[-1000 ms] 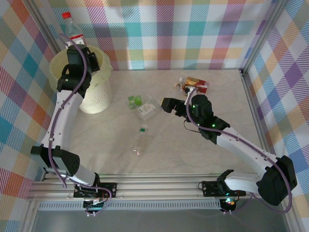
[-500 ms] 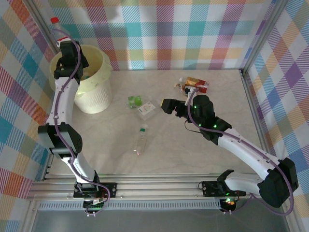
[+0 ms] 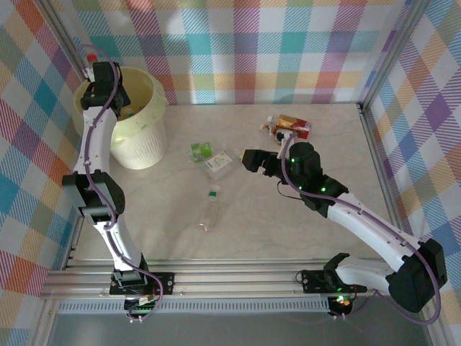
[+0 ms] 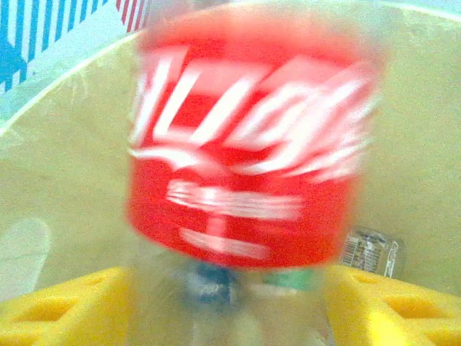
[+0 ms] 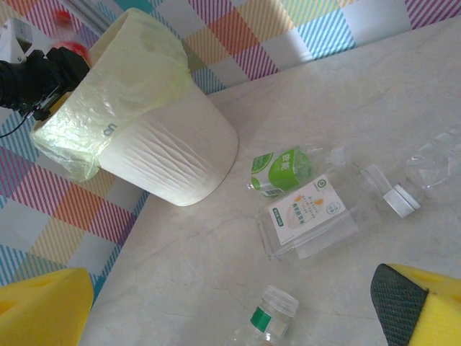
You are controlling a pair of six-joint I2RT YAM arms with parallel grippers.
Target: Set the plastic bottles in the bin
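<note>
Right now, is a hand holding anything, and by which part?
The left hand, over the bin, flanks the red-labelled bottle below its label; too blurred to tell if gripped. The right hand holds nothing.

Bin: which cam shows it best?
Right wrist: the bin nearly whole from the side, liner and ribbed body clear. Top external looks down on it, the left arm crossing its rim. Left wrist catches its inner wall behind a blurred red-label bottle.

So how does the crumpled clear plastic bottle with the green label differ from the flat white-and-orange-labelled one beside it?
The green-labelled bottle is short, the white-and-orange-labelled bottle longer. The green-labelled one is crumpled, the other flat-sided. Both are clear plastic and lie on the pale table, outside the round pale-yellow bin.
</note>
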